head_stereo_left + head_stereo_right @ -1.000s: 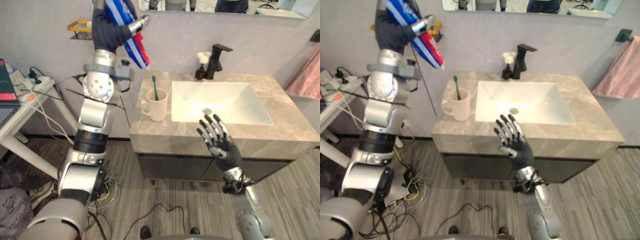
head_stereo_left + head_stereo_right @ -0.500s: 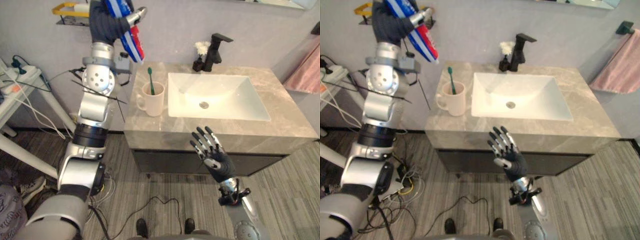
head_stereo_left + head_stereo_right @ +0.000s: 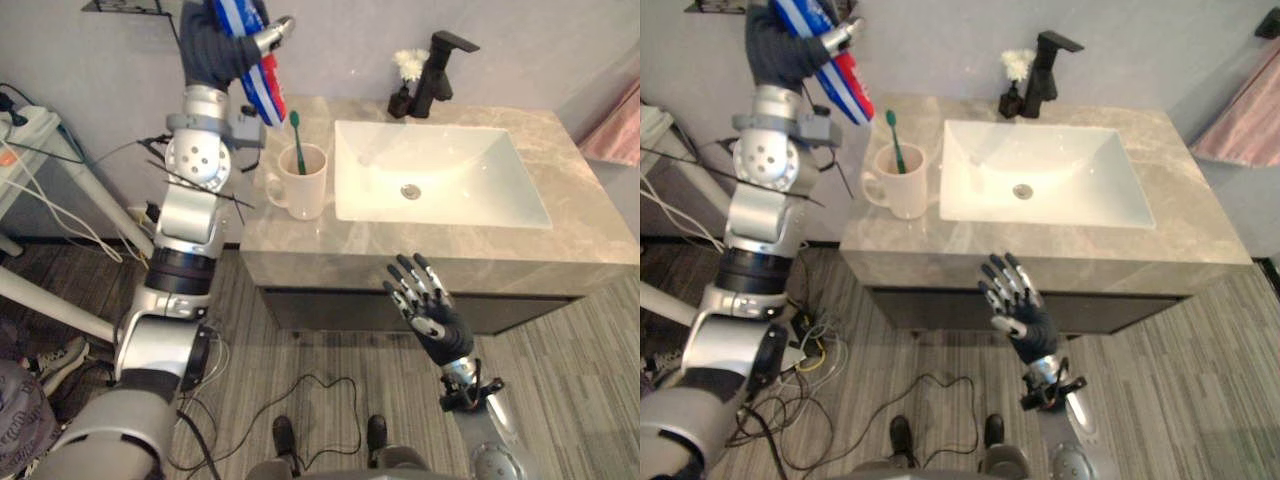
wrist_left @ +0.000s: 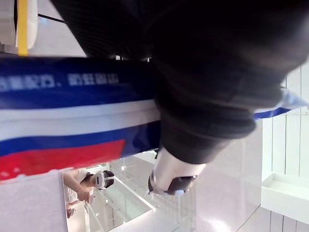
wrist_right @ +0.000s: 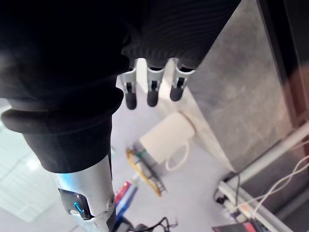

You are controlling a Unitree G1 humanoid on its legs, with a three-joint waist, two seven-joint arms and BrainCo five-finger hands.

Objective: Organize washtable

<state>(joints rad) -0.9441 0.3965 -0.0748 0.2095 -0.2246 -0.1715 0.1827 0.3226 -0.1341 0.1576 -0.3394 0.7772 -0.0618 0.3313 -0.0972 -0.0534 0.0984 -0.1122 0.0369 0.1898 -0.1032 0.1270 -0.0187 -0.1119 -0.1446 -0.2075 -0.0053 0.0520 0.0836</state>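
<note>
A blue, white and red toothpaste tube (image 3: 258, 62) is raised high at the far left of the washtable, with my left hand (image 3: 212, 48) shut round it; the left wrist view has the tube (image 4: 72, 111) under the curled fingers. Below the tube's lower end a cream mug (image 3: 303, 184) holding a green toothbrush (image 3: 297, 138) stands on the grey stone counter (image 3: 470, 262), left of the white sink (image 3: 440, 190). My right hand (image 3: 430, 313) hangs open in front of the counter's front edge, fingers spread, touching nothing. The mug (image 5: 166, 137) shows past its fingers.
A black tap (image 3: 440, 58) and a small dark vase with white flowers (image 3: 405, 82) stand behind the sink. A pink towel (image 3: 613, 135) hangs at the right. A white table (image 3: 25, 150) with cables stands at the left.
The whole picture has shifted, so the camera moved: the counter sits further up in the picture. The tube's lower end is closer to the mug. My right hand stays open.
</note>
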